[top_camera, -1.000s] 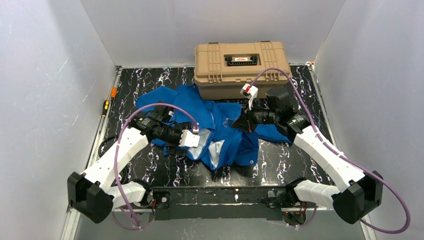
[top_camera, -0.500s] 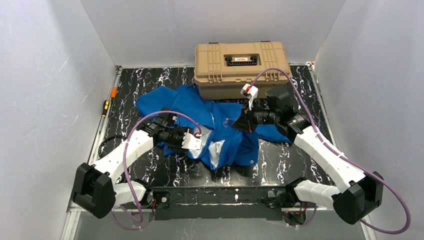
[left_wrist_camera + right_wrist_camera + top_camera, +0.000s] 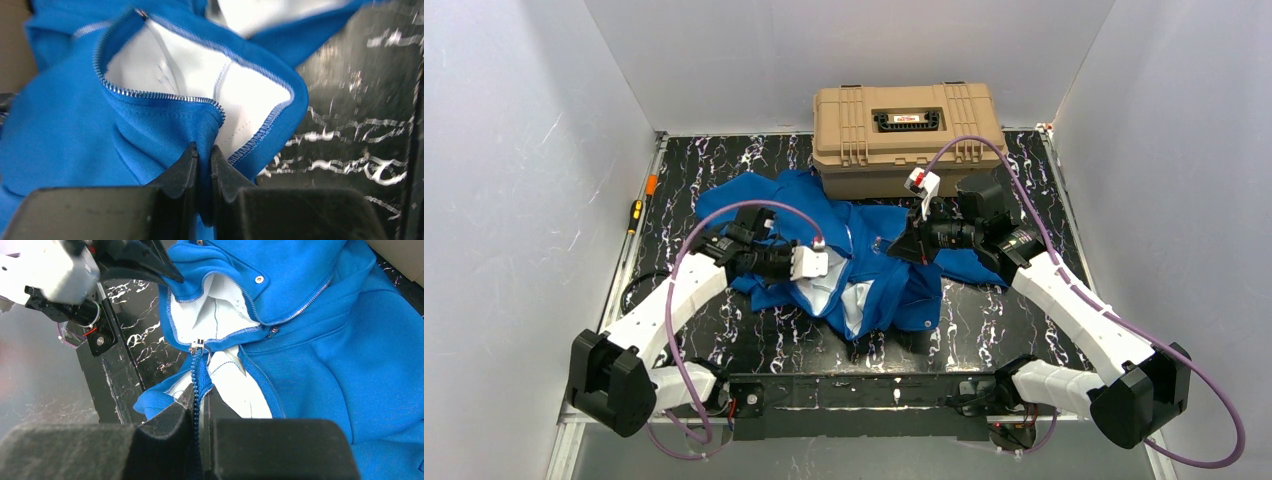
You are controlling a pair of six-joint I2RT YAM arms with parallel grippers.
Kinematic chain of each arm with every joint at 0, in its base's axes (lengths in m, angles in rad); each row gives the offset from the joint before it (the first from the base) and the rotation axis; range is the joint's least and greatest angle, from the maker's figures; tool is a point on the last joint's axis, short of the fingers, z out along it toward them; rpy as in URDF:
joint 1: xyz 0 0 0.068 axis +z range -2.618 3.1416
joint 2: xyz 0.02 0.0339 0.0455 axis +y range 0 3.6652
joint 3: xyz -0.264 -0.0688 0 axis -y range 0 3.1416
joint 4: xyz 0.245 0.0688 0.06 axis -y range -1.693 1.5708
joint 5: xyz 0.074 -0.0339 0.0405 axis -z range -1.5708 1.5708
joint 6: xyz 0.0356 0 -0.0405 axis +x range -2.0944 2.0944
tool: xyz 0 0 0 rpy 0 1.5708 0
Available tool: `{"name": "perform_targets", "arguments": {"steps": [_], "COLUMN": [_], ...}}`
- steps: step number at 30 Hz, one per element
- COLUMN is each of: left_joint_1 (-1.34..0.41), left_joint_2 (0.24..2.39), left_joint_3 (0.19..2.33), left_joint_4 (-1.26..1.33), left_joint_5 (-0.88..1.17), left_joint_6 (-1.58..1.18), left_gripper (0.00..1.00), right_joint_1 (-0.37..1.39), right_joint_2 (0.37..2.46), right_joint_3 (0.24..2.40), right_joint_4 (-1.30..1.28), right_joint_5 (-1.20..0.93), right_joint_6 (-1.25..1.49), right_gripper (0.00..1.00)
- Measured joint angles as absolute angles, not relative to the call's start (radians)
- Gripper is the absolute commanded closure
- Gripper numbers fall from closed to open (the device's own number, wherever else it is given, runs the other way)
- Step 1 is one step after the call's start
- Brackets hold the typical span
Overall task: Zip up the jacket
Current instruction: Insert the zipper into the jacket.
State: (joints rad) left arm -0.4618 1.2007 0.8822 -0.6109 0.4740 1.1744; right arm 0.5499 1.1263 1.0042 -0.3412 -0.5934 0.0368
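Step in hand: getting hold of the front. Both arms grip the jacket (image 3: 879,270); the front gapes and the zip is not yet run up.
Left jaws: pressed together on a fold of blue cloth at the front edge, just below where a run of zipper teeth (image 3: 155,94) ends.
Right jaws: pressed together on the zipper strip. The teeth lead out from between them to the slider (image 3: 196,346), which sits just past the tips with its pull hanging loose.
Next move, as judged: neither pair of jaws is on the pull. One grip likely must keep the strip taut while the other shifts to the slider and draws it along the teeth. Whether both halves are seated in the slider, I cannot tell.
Jacket, place: mid-counter (image 3: 1004,320), crumpled between the two arms, its far edge against or just in front of the tan case (image 3: 907,135).
Jacket, look: bright royal blue, soft and thick. The pale lining (image 3: 195,75) shows where the front folds back. The teeth are light metal and there is a small snap (image 3: 258,279) near the edge. It has many folds and nothing lies flat.
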Motion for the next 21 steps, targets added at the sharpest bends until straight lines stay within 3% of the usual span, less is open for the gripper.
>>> {"name": "perform_targets", "arguments": {"steps": [8, 18, 21], "left_joint_1": [-0.461, -0.453, -0.448], "left_joint_2": [1.276, 1.304, 1.304], "left_joint_3": [1.139, 1.158, 1.171], "left_joint_4": [-0.588, -0.432, -0.401], "left_joint_5": [0.675, 0.706, 0.695], "left_joint_6": [0.619, 0.04, -0.064], "left_gripper": [1.0, 1.0, 0.87], "right_joint_1": [0.55, 0.55, 0.55], "right_joint_2": [1.126, 1.101, 1.084], "right_joint_3": [1.004, 0.987, 0.963], "right_joint_4": [-0.34, -0.323, -0.291], "right_joint_5": [-0.59, -0.582, -0.588], "right_joint_6": [0.038, 0.049, 0.072], "right_gripper": [0.99, 0.99, 0.99]}}
